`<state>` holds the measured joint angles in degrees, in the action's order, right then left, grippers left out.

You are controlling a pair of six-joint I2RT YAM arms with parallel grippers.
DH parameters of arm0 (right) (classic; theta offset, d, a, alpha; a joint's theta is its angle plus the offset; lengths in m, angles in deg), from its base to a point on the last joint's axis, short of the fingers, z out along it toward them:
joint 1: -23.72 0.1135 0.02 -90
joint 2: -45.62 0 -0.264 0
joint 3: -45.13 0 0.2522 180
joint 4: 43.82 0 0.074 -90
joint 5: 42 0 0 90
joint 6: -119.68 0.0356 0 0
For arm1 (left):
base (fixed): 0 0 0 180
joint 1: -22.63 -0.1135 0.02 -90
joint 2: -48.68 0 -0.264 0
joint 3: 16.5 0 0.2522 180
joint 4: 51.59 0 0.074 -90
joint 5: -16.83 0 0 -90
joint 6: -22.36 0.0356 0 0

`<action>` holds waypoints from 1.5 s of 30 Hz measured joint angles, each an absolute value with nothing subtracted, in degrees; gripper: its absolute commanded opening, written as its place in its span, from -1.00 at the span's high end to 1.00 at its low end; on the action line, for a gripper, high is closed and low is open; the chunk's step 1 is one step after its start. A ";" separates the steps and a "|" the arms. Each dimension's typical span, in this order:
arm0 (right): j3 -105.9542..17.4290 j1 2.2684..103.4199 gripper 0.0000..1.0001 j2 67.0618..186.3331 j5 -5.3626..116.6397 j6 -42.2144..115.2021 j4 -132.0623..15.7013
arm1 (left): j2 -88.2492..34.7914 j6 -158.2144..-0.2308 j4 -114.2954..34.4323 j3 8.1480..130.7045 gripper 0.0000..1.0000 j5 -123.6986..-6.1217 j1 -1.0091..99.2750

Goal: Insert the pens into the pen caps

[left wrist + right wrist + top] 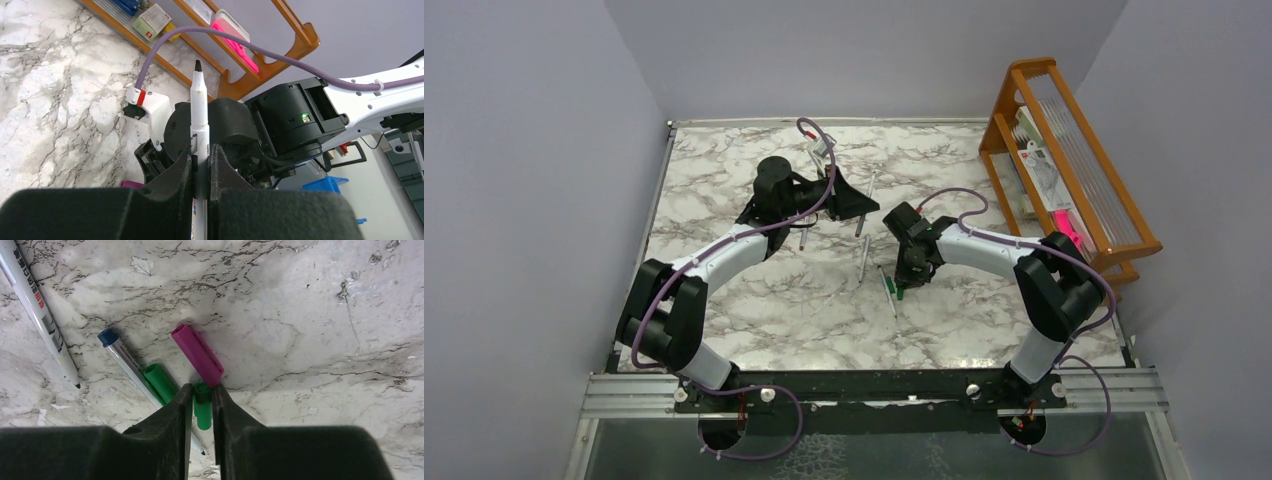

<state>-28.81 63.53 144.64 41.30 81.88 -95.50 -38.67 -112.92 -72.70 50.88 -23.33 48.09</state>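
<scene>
Pen [199,107] pinched in left claw [201,155]; green cap [202,412] pinched in right claw [202,390]; its print unreadable.

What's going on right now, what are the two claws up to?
Left claw shut on a pen, tip toward the back of the table. Right claw shut on a green cap. Magenta cap lies close beside right claw's tips.
</scene>
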 measured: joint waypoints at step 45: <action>-50.82 57.98 0.98 126.15 26.04 68.73 -89.38 | -38.67 -117.47 -77.25 50.84 1.00 -22.98 52.17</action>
<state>-50.82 57.98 126.15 26.04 68.73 -89.38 -38.67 -117.47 -77.25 50.84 -22.98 52.17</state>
